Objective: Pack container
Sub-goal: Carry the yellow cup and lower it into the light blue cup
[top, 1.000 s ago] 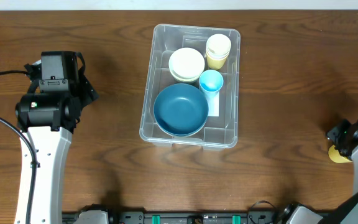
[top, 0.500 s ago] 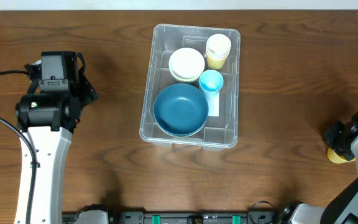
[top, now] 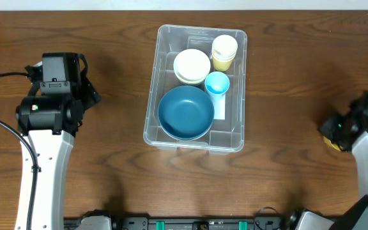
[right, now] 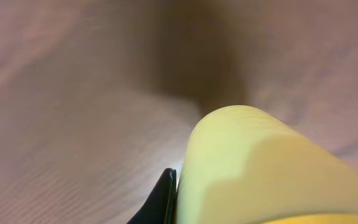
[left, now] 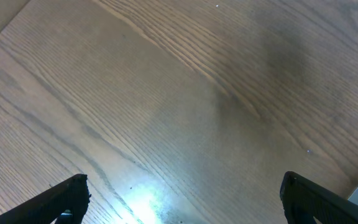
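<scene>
Overhead: right gripper near right edge of surface, closed on yellow cup; left gripper wide, empty, near left edge; container mid-surface, blue bowl inside.

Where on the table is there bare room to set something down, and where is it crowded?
Bare wood lies between the left arm and the container, and between it and the right gripper, shut on a yellow item. Inside it, bowls and cups crowd together.
</scene>
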Motion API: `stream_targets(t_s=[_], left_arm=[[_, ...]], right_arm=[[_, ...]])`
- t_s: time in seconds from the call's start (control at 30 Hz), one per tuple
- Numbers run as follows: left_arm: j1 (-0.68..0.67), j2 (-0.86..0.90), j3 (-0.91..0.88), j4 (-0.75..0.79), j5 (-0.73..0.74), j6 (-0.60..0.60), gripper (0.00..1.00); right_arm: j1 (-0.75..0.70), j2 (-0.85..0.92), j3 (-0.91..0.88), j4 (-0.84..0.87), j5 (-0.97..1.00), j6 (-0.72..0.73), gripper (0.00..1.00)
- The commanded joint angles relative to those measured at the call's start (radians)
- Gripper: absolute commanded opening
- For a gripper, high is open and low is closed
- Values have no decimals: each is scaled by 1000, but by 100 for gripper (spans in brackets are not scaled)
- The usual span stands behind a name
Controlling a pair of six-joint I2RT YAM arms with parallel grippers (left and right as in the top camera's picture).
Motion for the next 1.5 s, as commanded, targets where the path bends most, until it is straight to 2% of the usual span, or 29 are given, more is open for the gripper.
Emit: stream_targets(t_s=[0.0, 0.23, 0.4, 0.63, 0.93, 1.47], left_arm=[[3, -6, 2, -3, -21, 6, 98], [3, -6, 2, -3, -21, 6, 98], [3, -6, 2, -3, -21, 6, 98], [3, -6, 2, -3, -21, 6, 98], [3, -6, 2, -3, -21, 6, 98], [3, -6, 2, -3, -21, 6, 98]], right_arm=[[125, -30, 111, -41, -54, -22, 1], [469, -18, 458, -172, 40, -18, 1], [670, 35, 673, -176, 153, 8, 1], [861, 211, 821, -152, 168, 7, 1], [965, 473, 866, -158, 218, -41, 1], [978, 582, 857, -222, 180, -38, 1]])
